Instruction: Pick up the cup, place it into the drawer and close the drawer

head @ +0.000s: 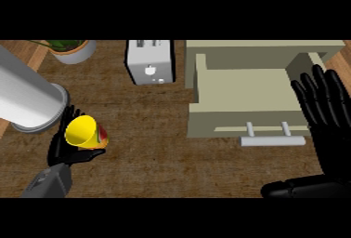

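Observation:
A yellow cup [85, 132] with a red patch on its side stands upright at the left of the head view, and my left hand [64, 149] is open beside it. The beige drawer [240, 125] stands pulled open at the right, its inside bare and its pale bar handle [272, 141] facing me. My right hand [328, 109] is open with fingers straight, held over the drawer's right side wall, apart from the cup.
A large grey cylinder [27, 100] lies just left of the cup, close to my left hand. A white toaster [149, 62] stands at the back middle, and a potted plant [70, 48] sits at the back left. Brown counter lies between cup and drawer.

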Controlling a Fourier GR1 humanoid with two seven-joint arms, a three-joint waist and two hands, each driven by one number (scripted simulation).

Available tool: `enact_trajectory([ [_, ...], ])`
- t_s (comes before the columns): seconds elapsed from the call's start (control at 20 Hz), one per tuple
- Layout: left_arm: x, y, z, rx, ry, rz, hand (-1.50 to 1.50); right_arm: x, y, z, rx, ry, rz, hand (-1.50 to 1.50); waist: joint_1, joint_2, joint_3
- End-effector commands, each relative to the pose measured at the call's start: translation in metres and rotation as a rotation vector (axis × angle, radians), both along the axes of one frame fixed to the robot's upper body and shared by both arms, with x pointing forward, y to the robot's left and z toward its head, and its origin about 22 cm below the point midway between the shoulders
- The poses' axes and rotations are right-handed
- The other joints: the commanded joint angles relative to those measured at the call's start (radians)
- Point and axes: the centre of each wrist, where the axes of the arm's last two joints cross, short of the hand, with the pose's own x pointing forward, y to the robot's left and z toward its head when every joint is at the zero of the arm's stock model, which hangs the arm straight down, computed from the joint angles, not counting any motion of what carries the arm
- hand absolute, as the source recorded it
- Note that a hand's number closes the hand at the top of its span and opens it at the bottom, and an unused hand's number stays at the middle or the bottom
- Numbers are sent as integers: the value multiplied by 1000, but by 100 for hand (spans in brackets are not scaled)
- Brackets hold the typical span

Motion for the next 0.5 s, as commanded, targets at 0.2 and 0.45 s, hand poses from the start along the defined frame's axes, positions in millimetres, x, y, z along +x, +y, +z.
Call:
enact_trajectory([
  [0.2, 7, 0, 5, -144, -109, -124, 150, 1, 2, 0, 4, 18, 4, -150, 2, 0, 0],
  [0.45, 8, 4, 9, -125, -180, -102, 150, 0, -2, -9, 0, 5, -7, -150, 2, 1, 0],
])
